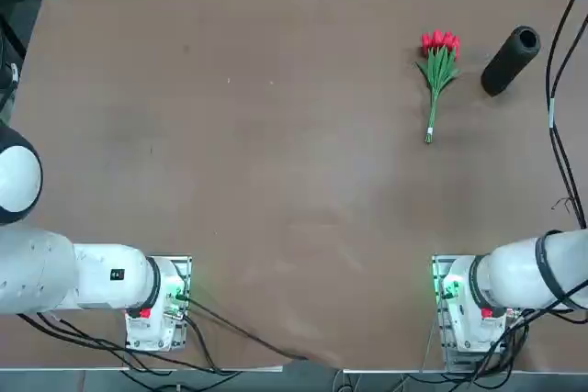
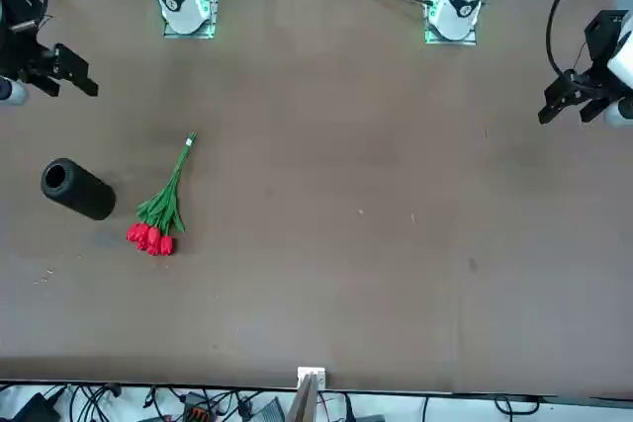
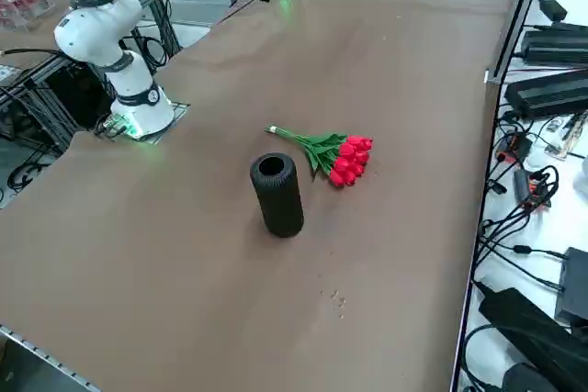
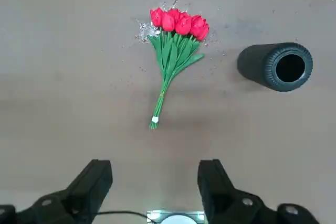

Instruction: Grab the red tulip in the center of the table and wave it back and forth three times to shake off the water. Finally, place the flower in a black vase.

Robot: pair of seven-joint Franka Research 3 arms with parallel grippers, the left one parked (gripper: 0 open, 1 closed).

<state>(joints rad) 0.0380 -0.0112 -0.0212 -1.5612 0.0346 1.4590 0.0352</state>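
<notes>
Filling nearly every view, the brown table (image 1: 276, 181) carries only 2 task items, both on the right arm's side, toward the edge far from the robot. Next in size, the black vase (image 1: 511, 60) stands upright with its round mouth open. Just beside it, not touching, lies the red tulip (image 1: 437, 69), flat on the table: red heads pointing away from the arm bases, thin bound stems trailing back toward them. Tiny bright specks, likely water, scatter around the heads in the wrist view. The right gripper (image 4: 155, 182) hangs high above the table, released, its 2 fingers spread wide and empty, with the flower well ahead of it.

Judging from here, the grasp has not begun. The stems are thin and lie flat, so a closing pinch could slide over them or catch only a few. A low approach might nudge the nearby vase over. Vigorous waving could loosen a weak grip.

No brand, label or readable writing shows anywhere.
</notes>
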